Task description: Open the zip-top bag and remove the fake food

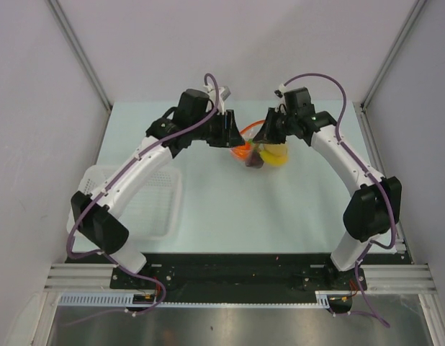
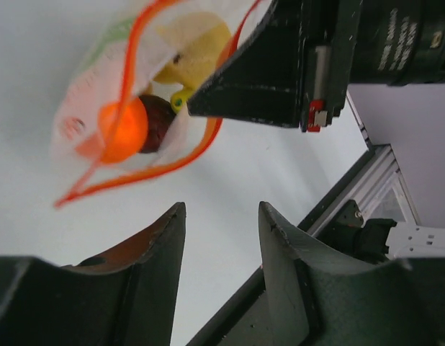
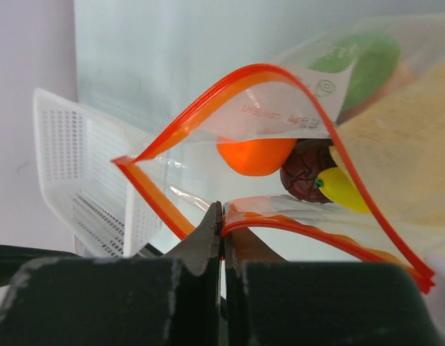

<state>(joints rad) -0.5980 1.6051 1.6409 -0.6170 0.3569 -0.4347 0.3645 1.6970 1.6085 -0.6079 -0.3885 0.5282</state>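
Observation:
The zip-top bag (image 1: pixel 257 153) lies at the far middle of the table, its red-orange zip mouth pulled open. In the right wrist view the bag (image 3: pixel 280 108) shows an orange fruit (image 3: pixel 255 155), a dark purple piece (image 3: pixel 307 171), a yellow piece (image 3: pixel 345 189) and a green one (image 3: pixel 359 61) inside. My right gripper (image 3: pixel 222 218) is shut on the lower lip of the zip strip. My left gripper (image 2: pixel 222 209) is open and empty, just short of the bag (image 2: pixel 100 108) and apart from it. In the top view the left gripper (image 1: pixel 233 137) and the right gripper (image 1: pixel 266 133) face each other over the bag.
A white mesh basket (image 1: pixel 147 202) stands at the left of the table under the left arm; it also shows in the right wrist view (image 3: pixel 78 173). The right gripper's black body (image 2: pixel 280 65) hangs close beside the left fingers. White walls enclose the table on three sides.

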